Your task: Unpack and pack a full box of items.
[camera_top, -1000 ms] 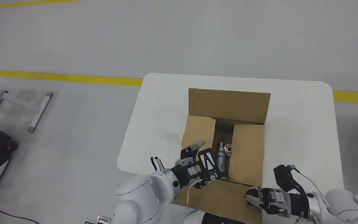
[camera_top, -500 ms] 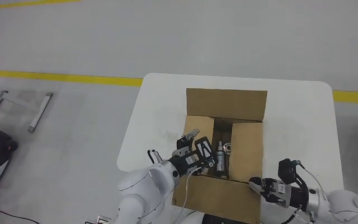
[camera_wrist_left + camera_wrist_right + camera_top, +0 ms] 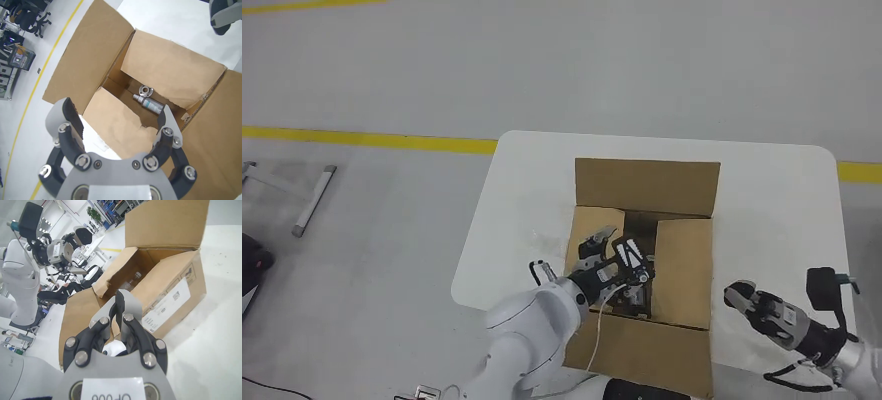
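Box sits on the white table, toward my side of it. Far flap stands up, near flap is folded out flat toward me, and both side flaps lean in over the opening with a gap between them.

My left gripper hangs above that gap by the left side flap. Jaws are spread wide, nothing in them, not touching the cardboard. From the left wrist, the gripper looks down into the box: a spray bottle lies flat on the bottom, and a metal flange sits just beside its nozzle end.

My right gripper is off the box's right side, over bare table, apart from the cardboard. From the right wrist, the gripper has its fingers pressed together, gripping nothing. That view has the box and the left gripper up over the box. A clear bottle with a white cap shows inside; I can't tell whether it's the same spray bottle.
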